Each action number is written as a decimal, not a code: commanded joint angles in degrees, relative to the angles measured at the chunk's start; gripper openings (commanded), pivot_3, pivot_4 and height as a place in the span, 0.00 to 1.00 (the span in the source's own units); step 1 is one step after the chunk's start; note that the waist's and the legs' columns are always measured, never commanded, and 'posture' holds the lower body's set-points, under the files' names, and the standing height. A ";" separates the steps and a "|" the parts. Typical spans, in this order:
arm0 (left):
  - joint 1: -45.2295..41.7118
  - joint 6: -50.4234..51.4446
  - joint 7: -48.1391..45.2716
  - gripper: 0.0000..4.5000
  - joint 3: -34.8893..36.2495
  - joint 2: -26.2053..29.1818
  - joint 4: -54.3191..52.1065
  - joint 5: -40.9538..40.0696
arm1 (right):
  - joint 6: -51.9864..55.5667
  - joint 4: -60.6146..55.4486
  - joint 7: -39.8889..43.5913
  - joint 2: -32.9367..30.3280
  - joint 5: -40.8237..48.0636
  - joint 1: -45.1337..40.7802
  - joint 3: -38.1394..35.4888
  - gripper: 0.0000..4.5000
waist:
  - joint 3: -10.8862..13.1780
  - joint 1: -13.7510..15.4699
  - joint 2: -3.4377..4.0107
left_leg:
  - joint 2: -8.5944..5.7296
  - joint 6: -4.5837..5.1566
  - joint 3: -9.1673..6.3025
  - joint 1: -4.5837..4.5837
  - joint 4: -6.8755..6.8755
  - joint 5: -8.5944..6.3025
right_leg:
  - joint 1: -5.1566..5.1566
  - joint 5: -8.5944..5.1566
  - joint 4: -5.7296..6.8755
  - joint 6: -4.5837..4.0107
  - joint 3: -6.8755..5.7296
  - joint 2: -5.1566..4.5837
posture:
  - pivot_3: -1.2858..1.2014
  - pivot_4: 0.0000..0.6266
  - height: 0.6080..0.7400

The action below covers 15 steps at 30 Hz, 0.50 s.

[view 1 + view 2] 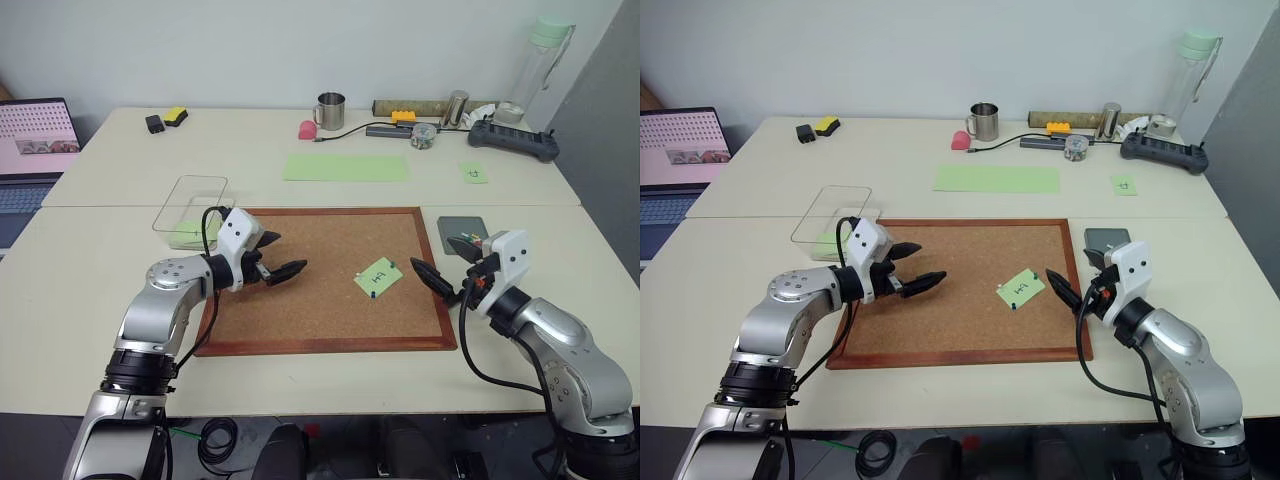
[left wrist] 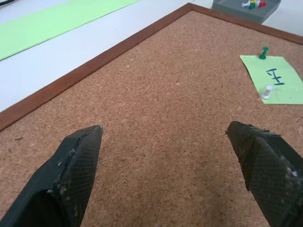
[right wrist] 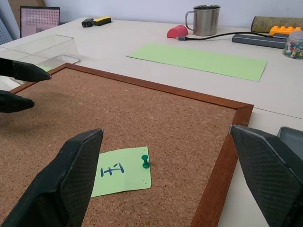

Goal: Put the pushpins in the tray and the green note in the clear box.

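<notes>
Cork board (image 1: 310,300) fills my desk view: left gripper (image 1: 283,262) hangs open over bare cork beside the box (image 1: 190,205). One note (image 1: 378,277) sits mid-board under three pins (image 1: 396,266), nothing moved yet by my reckoning. Right gripper (image 1: 448,270) gapes empty beside the tray (image 1: 462,229).

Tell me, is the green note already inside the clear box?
No, the green note lies pinned on the cork board, apart from the clear box.

The cork board (image 1: 320,275) is speckled brown with a red-brown frame. The green note (image 1: 379,277) is light green with dark writing. One pushpin (image 2: 263,52) is green, another (image 2: 267,91) white. The tray (image 1: 462,229) is dark grey.
</notes>
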 commanded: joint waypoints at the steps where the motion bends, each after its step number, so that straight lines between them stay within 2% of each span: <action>1: -1.52 0.53 -1.49 1.00 1.63 0.70 -3.07 -2.54 | -1.59 -2.56 0.55 -0.84 -0.92 -0.54 1.21 0.99 | 0.00 0.00 0.00 | 0.00 0.00 0.00 0.00 0.00 0.00 | 0.00 0.00 0.00 0.00 0.00 0.00 | 0.52 0.24 1.00; 7: -1.67 0.45 -3.37 1.00 1.52 0.21 -3.84 -4.47 | -4.12 -0.51 2.17 -1.83 -4.03 -1.24 4.93 0.99 | 0.00 -0.02 0.00 | -0.01 0.00 0.00 0.00 0.00 0.00 | 0.00 0.00 -0.01 0.00 -0.01 0.00 | 0.52 0.24 1.00; 15: -1.44 0.68 -4.08 0.68 1.35 -0.47 -5.09 -6.25 | -5.86 4.41 1.95 0.36 -6.02 -4.88 7.99 1.00 | 0.00 -0.03 0.00 | 0.01 0.00 -0.01 0.01 0.01 0.00 | 0.00 0.00 0.01 0.00 -0.01 0.01 | 0.52 0.24 1.00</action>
